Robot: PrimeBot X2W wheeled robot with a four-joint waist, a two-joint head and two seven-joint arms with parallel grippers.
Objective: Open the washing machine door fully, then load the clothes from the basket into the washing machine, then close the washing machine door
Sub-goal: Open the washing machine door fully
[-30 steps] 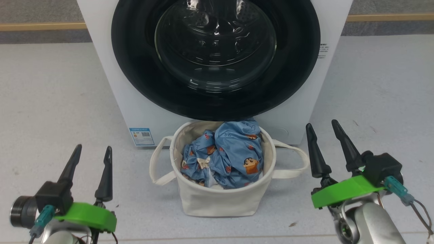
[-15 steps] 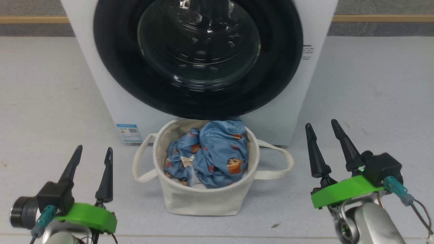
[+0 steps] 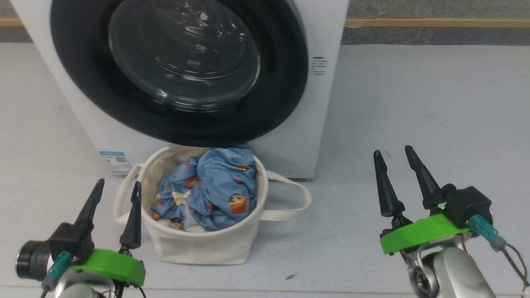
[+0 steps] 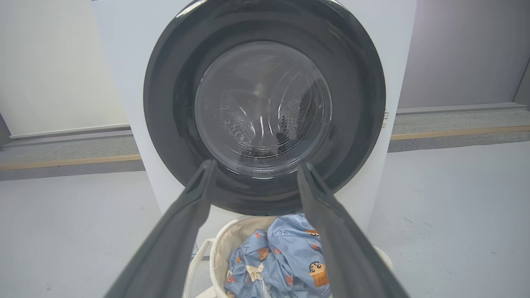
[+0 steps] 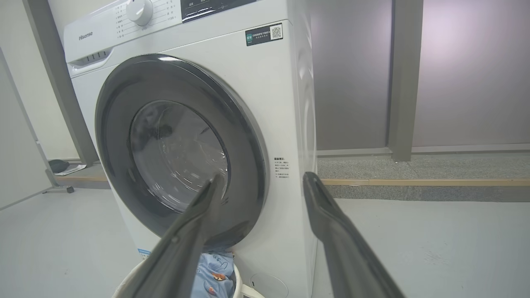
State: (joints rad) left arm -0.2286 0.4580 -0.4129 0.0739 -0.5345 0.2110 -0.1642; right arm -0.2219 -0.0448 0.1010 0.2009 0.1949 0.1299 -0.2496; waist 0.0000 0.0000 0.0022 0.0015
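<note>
Head view, looking down at a pale grey floor. White front-load washing machine at upper L and centre. Its round door, wide black rim w/ clear glass centre, sits shut and flush against the front. Small blue label low on the machine's L corner.

Round off-white canvas basket stands on the floor just in front of the machine, below the door's bottom edge, w/ a loop handle on each side. Light-blue clothes w/ small orange-brown cartoon figures lie bunched inside, plus a bit of cream-white fabric.

L claw at lower L, its two dark fingers apart, holding nothing. Its inner finger overlaps the basket's L handle; can't tell if they touch. R claw at lower R, fingers also apart and empty, well clear of basket and machine.

L wrist view: fingers frame the shut door head-on, basket and clothes below. R wrist view: machine seen at an angle from its R side, w/ a white dial on the top panel.
</note>
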